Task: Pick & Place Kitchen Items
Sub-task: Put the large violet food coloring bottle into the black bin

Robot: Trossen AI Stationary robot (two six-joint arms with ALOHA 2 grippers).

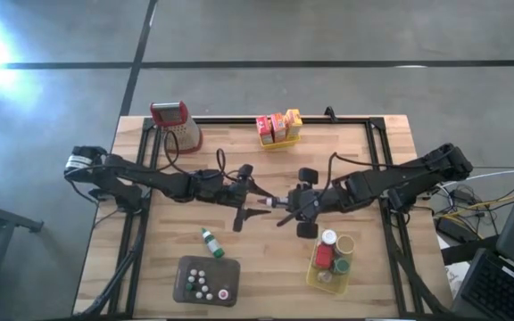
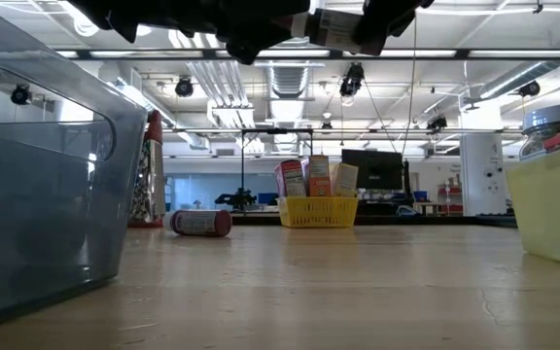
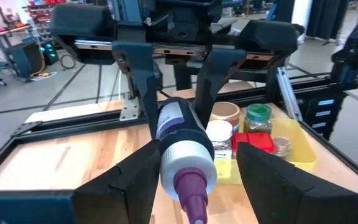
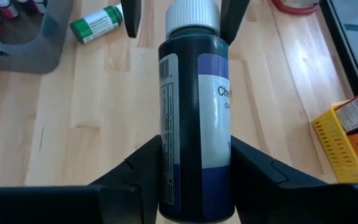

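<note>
Above bare wood tabletop (image 1: 266, 259), right end effector (image 1: 286, 203) pinches a purple-labelled bottle (image 4: 194, 118); left end effector (image 1: 253, 198) spread.

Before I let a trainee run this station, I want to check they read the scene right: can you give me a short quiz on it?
1. True or false: the right gripper is shut on the purple-tipped bottle.
2. Where does the green bottle lie? A: in a yellow basket. B: on the table, beside the grey tray. C: under the grater.
3. Which end of the purple-tipped bottle do the open fingers of the left gripper flank?

Key: 1 true; 2 B; 3 the cap end.
</note>
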